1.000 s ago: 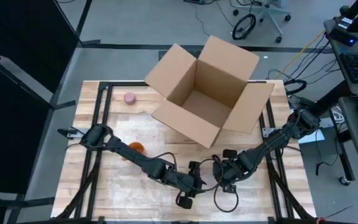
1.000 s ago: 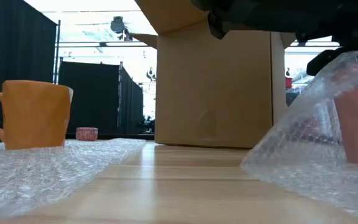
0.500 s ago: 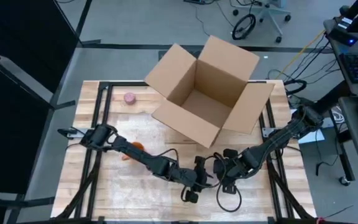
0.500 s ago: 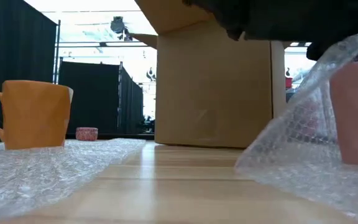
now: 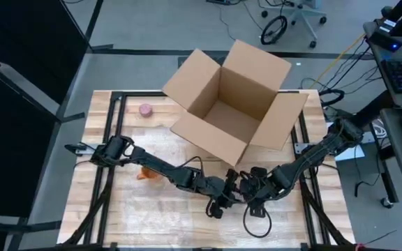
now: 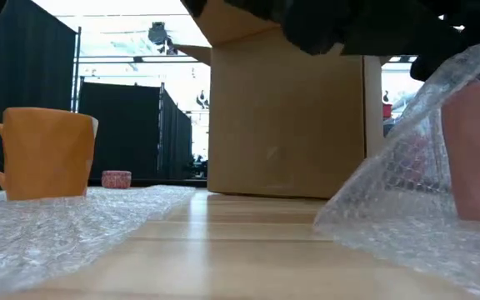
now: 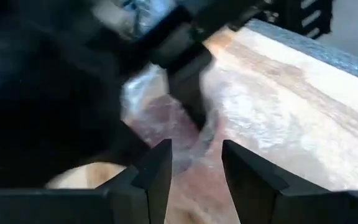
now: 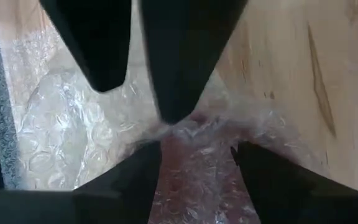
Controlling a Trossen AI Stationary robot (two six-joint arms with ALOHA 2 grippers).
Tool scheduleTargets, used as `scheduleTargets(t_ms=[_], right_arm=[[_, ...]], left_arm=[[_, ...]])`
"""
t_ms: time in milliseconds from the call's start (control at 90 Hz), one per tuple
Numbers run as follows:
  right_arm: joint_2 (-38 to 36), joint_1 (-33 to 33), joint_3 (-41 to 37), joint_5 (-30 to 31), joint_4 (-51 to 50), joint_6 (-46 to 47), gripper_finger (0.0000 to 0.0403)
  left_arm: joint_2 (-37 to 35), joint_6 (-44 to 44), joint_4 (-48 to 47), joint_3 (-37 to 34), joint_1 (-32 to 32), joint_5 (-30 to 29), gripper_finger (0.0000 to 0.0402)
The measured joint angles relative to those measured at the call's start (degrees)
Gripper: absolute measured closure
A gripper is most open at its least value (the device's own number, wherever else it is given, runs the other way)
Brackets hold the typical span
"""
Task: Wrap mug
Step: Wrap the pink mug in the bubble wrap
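Two grippers (image 5: 218, 202) (image 5: 246, 197) meet over bubble-wrapped pink mug (image 6: 477, 158)

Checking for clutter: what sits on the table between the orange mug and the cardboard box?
In the low view, only a small pink object shows far back between the orange mug and the cardboard box; otherwise bubble wrap and bare wood.

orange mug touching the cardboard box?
Apart. The low view shows the orange mug standing on bubble wrap with open background between it and the cardboard box; the high view shows bare table between mug and box too.
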Motion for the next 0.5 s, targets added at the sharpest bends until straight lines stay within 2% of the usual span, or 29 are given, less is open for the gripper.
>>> scheduleTargets(t_ms=[222,500], right_arm=[[-0.02,-0.04,0.0,-0.2,-0.19,-0.63,0.02],[-0.06,-0.11,0.02,-0.04,-0.04,-1.79,0.02]], left_arm=[[4.72,7.6,9.23,0.04,0.79,0.59,0.027],[4.99,8.18,6.39,0.22,1.81,3.01,0.027]])
